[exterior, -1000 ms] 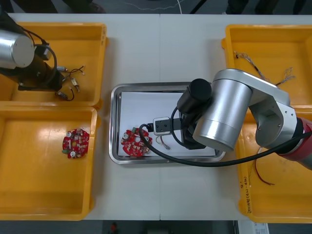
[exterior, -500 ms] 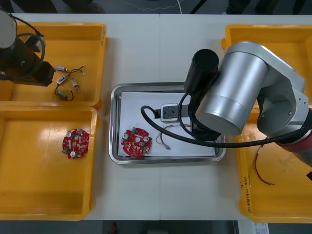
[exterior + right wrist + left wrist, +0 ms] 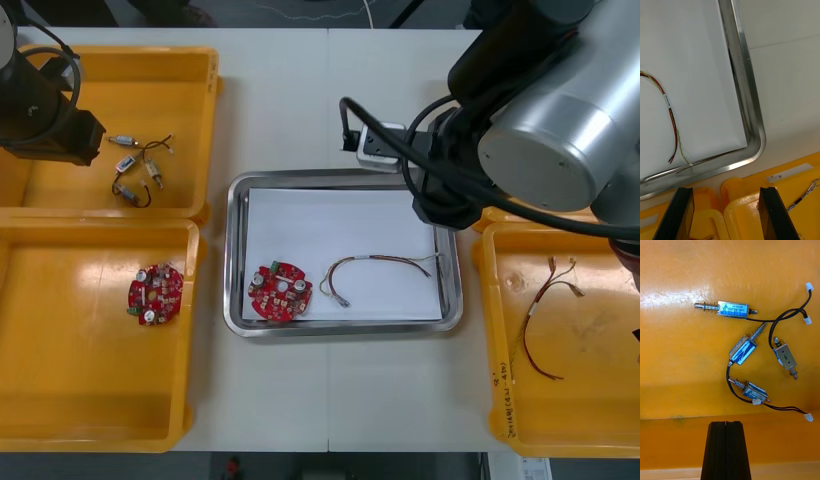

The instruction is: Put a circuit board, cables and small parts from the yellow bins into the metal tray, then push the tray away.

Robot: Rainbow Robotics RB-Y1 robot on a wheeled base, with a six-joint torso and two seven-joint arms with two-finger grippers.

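Now — right gripper [image 3: 725, 192]: released, at metal tray's [image 3: 340, 179] two o'clock.
Left gripper [image 3: 725, 424]: clenched empty — above small metal parts [image 3: 747, 352].
Circuit board [image 3: 280, 292]: tray's seven o'clock, beside cable [image 3: 390, 259].

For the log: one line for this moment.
tray: board, cable in; right gripper open near tray corner; left gripper shut near small metal parts

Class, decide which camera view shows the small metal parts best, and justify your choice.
The left wrist view: four small metal parts lie spread beyond the shut left end effector. The front view shows them from afar, in the far left yellow bin. The right wrist view faces a corner of the metal tray instead.
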